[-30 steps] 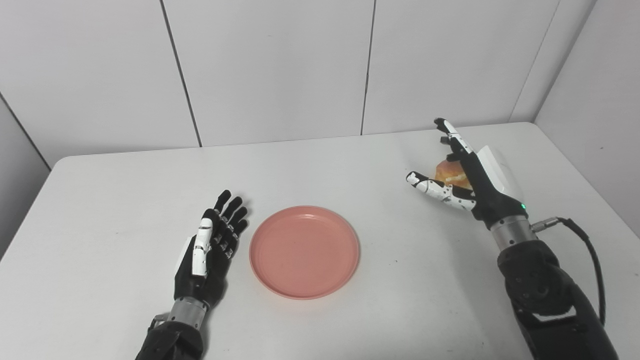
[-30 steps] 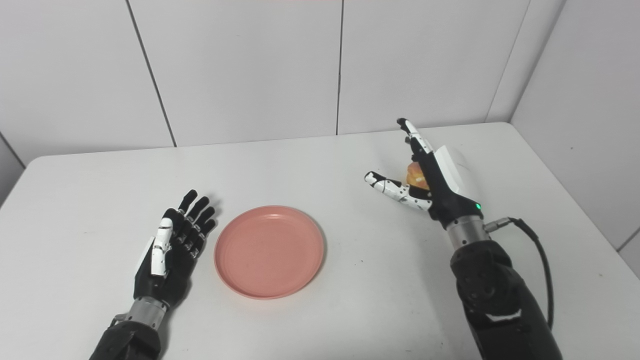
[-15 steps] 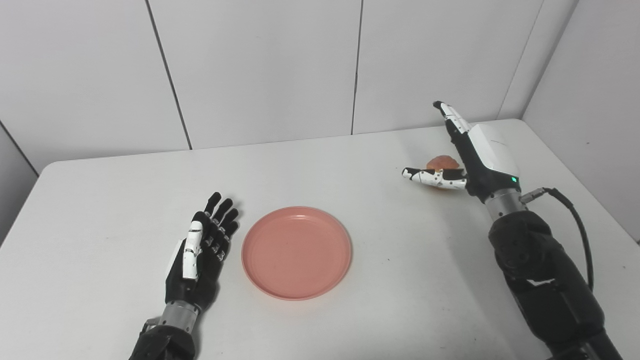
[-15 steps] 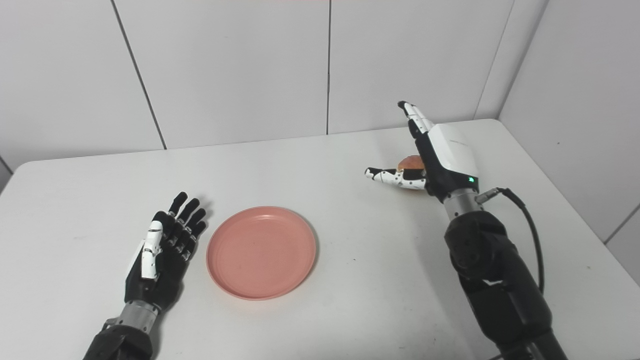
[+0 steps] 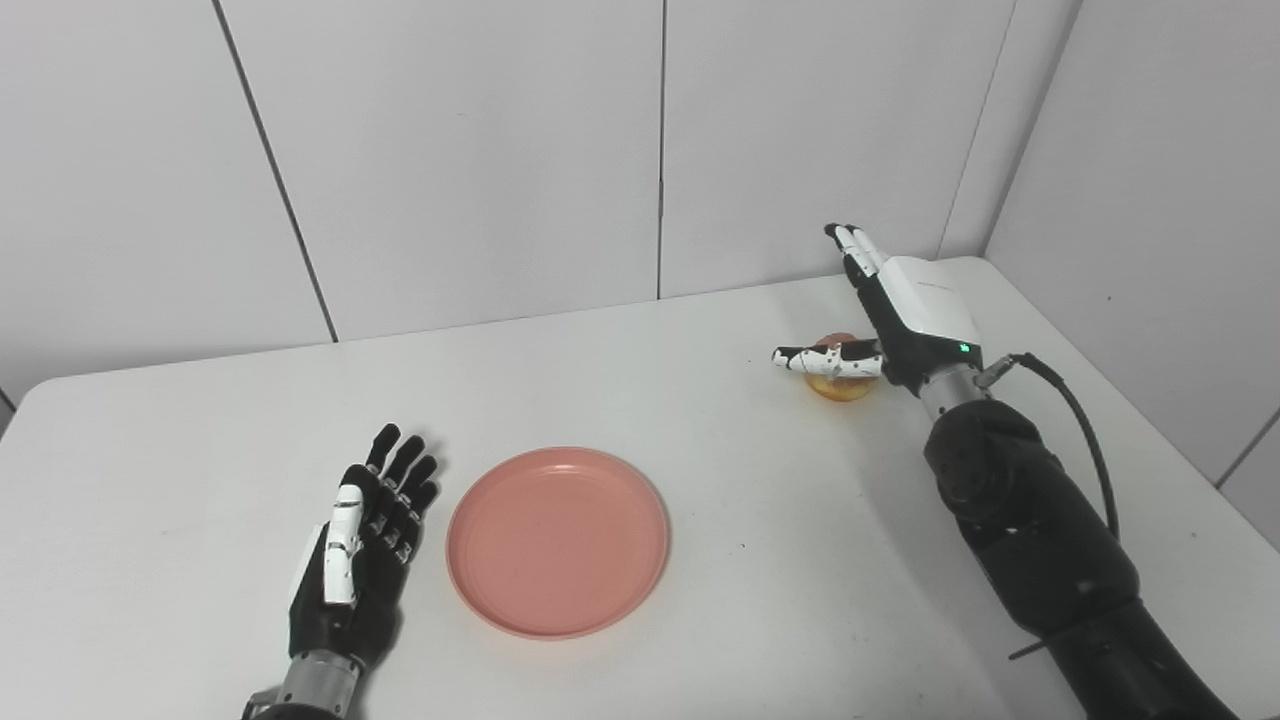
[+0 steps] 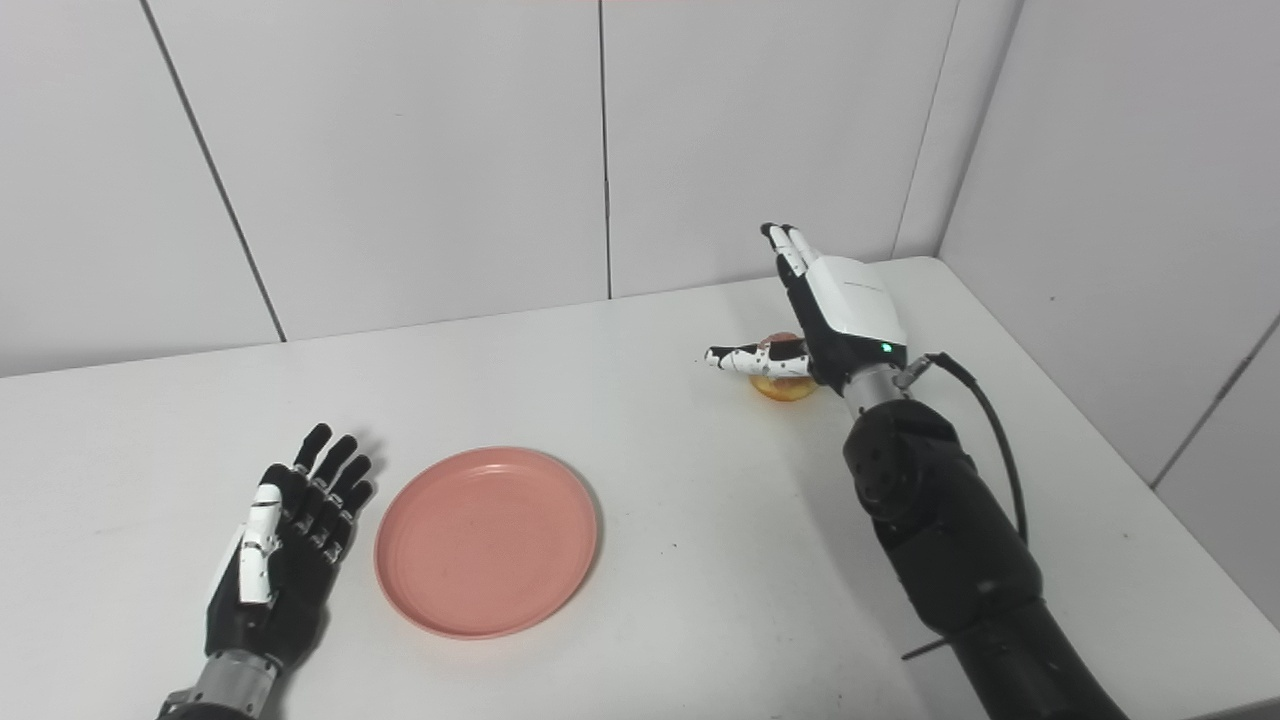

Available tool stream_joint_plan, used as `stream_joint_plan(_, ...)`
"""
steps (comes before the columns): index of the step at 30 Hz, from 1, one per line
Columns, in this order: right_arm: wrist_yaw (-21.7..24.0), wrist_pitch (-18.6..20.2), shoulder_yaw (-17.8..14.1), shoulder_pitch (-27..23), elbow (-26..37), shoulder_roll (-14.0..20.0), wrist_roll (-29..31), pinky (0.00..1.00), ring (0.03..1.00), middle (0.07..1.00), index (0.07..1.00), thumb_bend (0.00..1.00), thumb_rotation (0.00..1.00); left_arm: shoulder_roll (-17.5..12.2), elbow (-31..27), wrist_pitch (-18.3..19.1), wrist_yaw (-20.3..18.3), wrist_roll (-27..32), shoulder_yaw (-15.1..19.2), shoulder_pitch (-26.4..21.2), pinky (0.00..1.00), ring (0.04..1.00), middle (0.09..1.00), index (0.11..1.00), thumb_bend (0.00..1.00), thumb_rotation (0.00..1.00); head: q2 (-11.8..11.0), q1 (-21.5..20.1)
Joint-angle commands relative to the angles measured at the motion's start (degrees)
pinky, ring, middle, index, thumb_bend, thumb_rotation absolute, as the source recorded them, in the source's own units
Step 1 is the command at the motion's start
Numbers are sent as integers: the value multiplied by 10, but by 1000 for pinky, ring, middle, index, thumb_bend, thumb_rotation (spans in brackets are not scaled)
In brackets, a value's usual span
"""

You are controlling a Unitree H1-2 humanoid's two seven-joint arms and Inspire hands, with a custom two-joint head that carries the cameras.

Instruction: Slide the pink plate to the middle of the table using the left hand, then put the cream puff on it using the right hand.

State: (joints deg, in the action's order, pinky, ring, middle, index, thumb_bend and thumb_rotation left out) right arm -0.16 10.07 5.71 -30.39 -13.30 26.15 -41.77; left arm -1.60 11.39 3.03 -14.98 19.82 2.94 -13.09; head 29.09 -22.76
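Right hand (image 5: pixel 905 320) now lower, spread wide over upright cream puff (image 5: pixel 838 382); left hand (image 5: pixel 358 560) open beside pink plate (image 5: pixel 557 540).

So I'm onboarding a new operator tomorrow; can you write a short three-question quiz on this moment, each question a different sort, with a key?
1. True or false: the cream puff already lies on the pink plate.
2. Multiple choice: the left hand is A) gripping the plate's rim, B) open on the table beside the plate, C) lifted over the cream puff.
3. Fill in: the right hand is open, with its thumb stretched across the ____.

Key:
1. False; the cream puff sits on the table, far right of the plate.
2. B
3. cream puff
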Motion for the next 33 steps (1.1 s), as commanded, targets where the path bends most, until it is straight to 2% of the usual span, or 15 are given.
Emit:
stream_joint_plan(1, -8, 1, 0, -37, -8, 19, -4, 794, 932, 985, 970, 912, 571, -8, 56, 31, 6, -8, 1, 39, 996, 966, 966, 960, 366, 1000, 3, 0)
stream_joint_plan(10, -4, 17, 6, -51, -50, 24, 3, 807, 944, 997, 975, 916, 577, -10, 47, 37, 5, -6, 1, 43, 994, 964, 966, 961, 368, 1000, 9, 0)
stream_joint_plan(33, 6, 8, 36, -83, -166, 26, 37, 810, 934, 998, 982, 957, 582, -7, 30, 52, 12, -4, -1, 46, 999, 964, 964, 962, 371, 1000, 17, 0)
